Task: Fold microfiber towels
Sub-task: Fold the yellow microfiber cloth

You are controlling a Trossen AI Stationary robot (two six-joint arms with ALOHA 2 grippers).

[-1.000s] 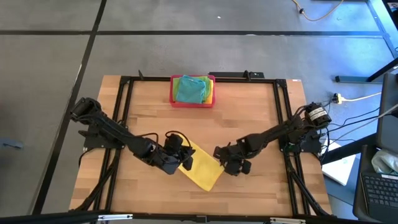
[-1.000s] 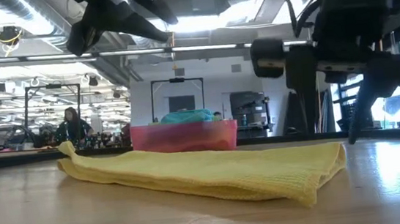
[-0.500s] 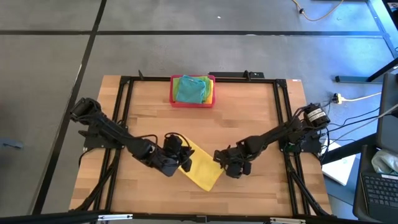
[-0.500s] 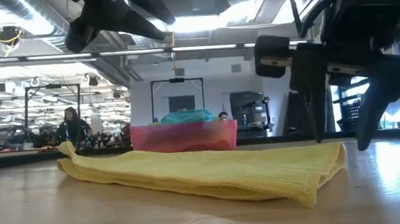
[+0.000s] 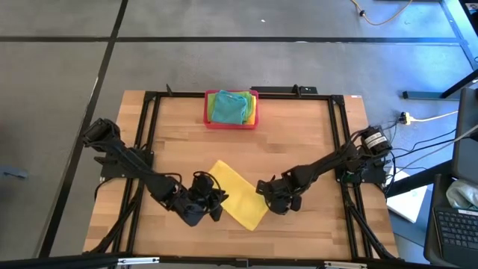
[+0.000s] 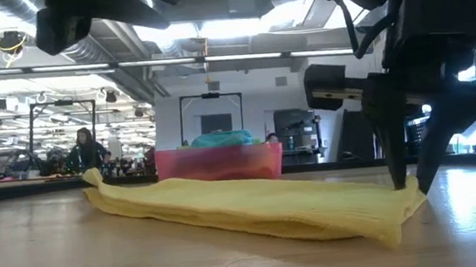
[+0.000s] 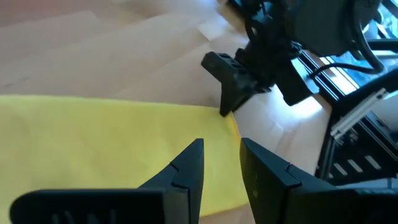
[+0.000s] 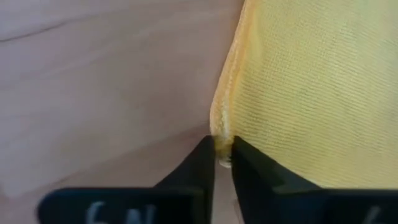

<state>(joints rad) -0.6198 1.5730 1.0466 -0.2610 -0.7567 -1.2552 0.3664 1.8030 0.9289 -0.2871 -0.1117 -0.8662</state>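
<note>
A yellow microfiber towel [image 5: 239,194], folded into a strip, lies flat on the wooden table near its middle front; it also shows in the low view [image 6: 254,209]. My right gripper [image 5: 263,192] stands at the towel's right corner, shut on its edge [image 8: 222,153]. My left gripper [image 5: 216,202] hovers over the towel's left side, its fingers [image 7: 193,163] slightly apart and empty. Teal, green and yellow towels [image 5: 230,107] lie piled in the pink tray [image 5: 231,124] at the far edge. My right gripper pinches the yellow towel's edge [image 8: 221,127] at its right corner between its two fingers. The fingers [image 6: 395,158] come from above, pointing down. The towel lies on the table, slack; its right end [image 6: 403,210] sits under the fingertips.
The pink tray [image 6: 219,163] stands beyond the towel at the far middle. A black frame [image 5: 340,142] runs along the table's edges. Bare wood lies to the left and right of the towel. A person [image 6: 85,150] shows far off in the room.
My left gripper has drawn off the towel's left part toward the near left. My right gripper has come down onto the towel's right corner, and its fingers have closed on the edge. The towel has slid slightly toward the right.
</note>
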